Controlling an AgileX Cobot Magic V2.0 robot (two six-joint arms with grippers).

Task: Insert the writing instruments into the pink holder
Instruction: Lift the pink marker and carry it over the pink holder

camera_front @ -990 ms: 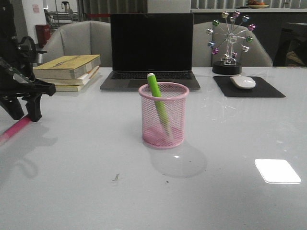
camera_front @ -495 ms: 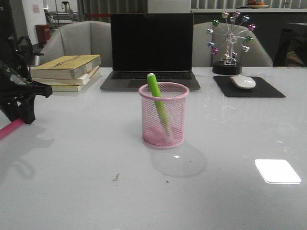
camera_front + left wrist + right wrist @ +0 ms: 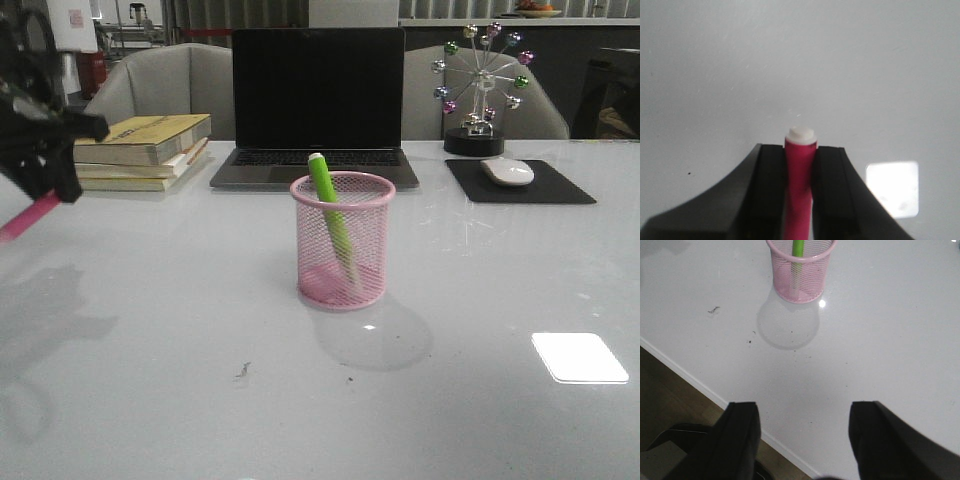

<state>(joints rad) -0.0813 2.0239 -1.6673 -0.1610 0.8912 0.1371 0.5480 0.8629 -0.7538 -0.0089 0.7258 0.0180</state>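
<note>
The pink wire-mesh holder (image 3: 342,240) stands mid-table, also in the right wrist view (image 3: 800,270). A lime green marker (image 3: 328,215) leans inside it, its top poking above the rim (image 3: 798,247). At the far left, my left gripper (image 3: 50,185) hangs above the table, shut on the magenta marker (image 3: 28,217), which slants down to the left. The left wrist view shows that marker (image 3: 800,185) clamped between the black fingers (image 3: 771,195), white end cap out front. My right gripper (image 3: 805,420) is open and empty over the table's near edge, short of the holder.
A laptop (image 3: 318,105) sits behind the holder, a stack of books (image 3: 145,150) at the back left near my left arm. A mouse (image 3: 507,171) on a black pad and a ferris-wheel ornament (image 3: 482,90) stand at the back right.
My left gripper has risen off the table with the magenta marker in it, lifting the pen clear of the surface. The holder and green marker have not moved.
</note>
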